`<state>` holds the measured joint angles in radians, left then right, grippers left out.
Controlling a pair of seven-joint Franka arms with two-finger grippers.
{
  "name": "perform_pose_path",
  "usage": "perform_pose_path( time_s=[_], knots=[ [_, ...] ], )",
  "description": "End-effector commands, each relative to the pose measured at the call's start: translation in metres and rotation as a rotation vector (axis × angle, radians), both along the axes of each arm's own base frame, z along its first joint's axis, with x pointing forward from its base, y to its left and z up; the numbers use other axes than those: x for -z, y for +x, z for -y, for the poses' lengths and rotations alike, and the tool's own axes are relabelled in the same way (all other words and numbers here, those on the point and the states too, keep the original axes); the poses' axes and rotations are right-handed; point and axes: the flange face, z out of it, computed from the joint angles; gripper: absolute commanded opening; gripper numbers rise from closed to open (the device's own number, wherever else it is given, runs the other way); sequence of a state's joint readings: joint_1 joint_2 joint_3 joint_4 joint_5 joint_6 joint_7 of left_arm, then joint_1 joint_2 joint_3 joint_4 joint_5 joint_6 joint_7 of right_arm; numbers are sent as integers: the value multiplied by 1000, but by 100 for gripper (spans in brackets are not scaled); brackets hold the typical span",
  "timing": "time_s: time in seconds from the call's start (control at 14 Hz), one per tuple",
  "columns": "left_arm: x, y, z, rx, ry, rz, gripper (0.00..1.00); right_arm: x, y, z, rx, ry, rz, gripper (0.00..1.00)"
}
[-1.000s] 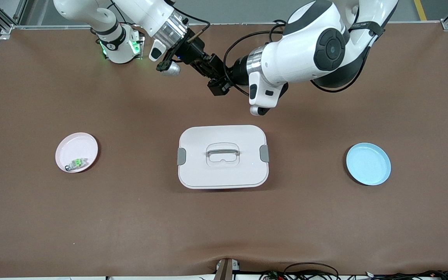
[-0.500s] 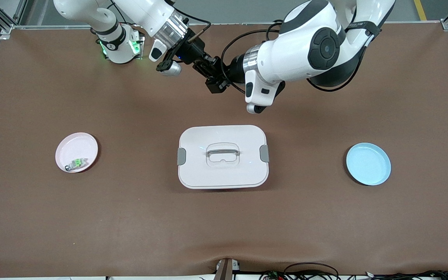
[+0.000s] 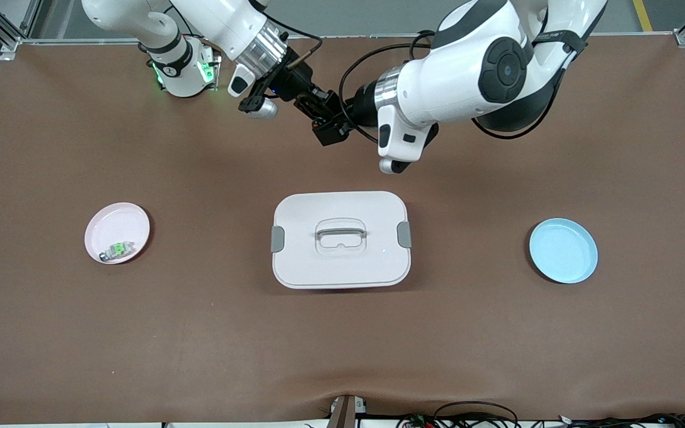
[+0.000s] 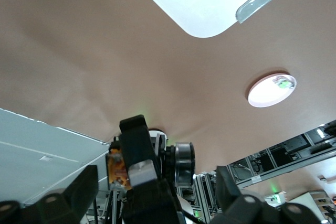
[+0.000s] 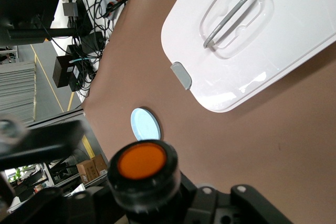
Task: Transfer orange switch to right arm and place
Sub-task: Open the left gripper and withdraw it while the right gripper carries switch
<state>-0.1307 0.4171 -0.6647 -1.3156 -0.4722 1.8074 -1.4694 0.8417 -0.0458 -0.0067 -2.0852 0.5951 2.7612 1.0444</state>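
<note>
The orange switch (image 5: 142, 164) is a stubby black cylinder with an orange round end. It sits in my right gripper (image 5: 144, 182), which is shut on it. In the left wrist view the orange switch (image 4: 117, 169) shows beside the right gripper's black finger. My left gripper (image 4: 156, 184) is open, its two fingers (image 4: 79, 192) wide apart on either side of the right gripper. Both hands meet in the air over bare table near the robots' bases: the right gripper (image 3: 320, 114) and the left gripper (image 3: 339, 116) are tip to tip.
A white lidded box (image 3: 295, 208) with a grey handle lies mid-table. A pink plate (image 3: 110, 221) toward the right arm's end holds a small grey part with a green top (image 3: 118, 249). A blue plate (image 3: 562, 250) lies toward the left arm's end.
The two joined hands have stayed in nearly the same place. The left arm's wrist has barely moved.
</note>
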Motion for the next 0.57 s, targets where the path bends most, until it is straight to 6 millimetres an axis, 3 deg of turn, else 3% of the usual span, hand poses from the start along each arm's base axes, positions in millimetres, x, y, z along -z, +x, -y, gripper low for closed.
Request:
perform_pose_path(
  time_s=[0.0, 0.5],
  knots=[
    [-18, 5, -15, -35, -7, 7, 100, -3, 1, 5, 2, -7, -25, 0],
    [-45, 46, -84, -117, -10, 66, 100, 0, 4, 26, -128, -118, -21, 0]
  ],
)
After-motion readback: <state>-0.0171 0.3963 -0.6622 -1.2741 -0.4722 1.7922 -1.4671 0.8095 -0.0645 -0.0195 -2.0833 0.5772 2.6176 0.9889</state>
